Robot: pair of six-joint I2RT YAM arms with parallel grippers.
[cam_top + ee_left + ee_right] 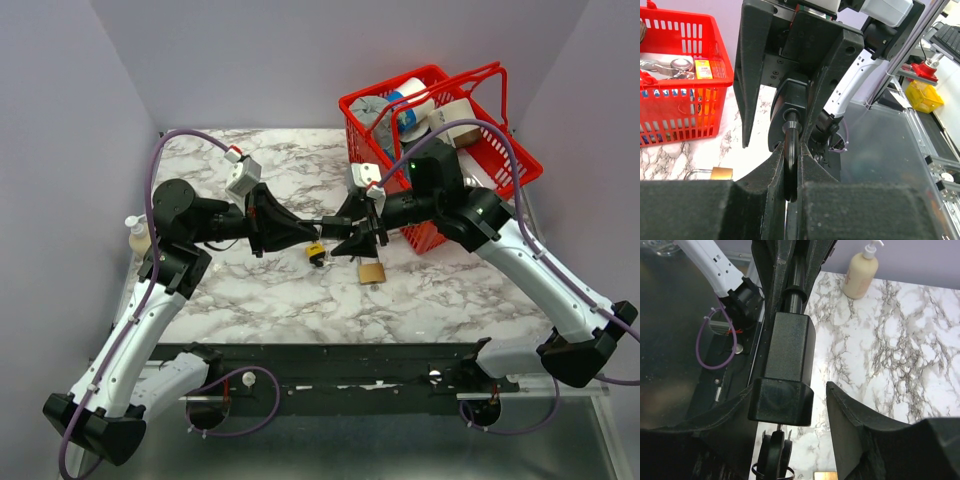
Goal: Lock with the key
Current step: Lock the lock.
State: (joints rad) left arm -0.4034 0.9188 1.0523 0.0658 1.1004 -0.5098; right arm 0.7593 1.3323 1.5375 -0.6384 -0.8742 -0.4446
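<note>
A black padlock (785, 365) hangs in the air between my two grippers. My left gripper (790, 167) is shut on its shackle (791, 150). A key (774, 452) with a black head and a wire ring sticks out of the bottom of the lock body. My right gripper (792, 390) straddles the lock body. Its left finger (715, 415) lies against the body. A gap shows between the body and the right finger (855, 420), so it is open. From above, the two grippers (312, 230) (355, 228) meet tip to tip over the marble table (260, 290).
A brass padlock (372, 272) lies on the marble just below the right gripper. A small yellow-and-black item (316, 250) sits under the left fingertips. A red basket (440, 120) of odds and ends stands at the back right. A soap bottle (138, 235) is at the left edge.
</note>
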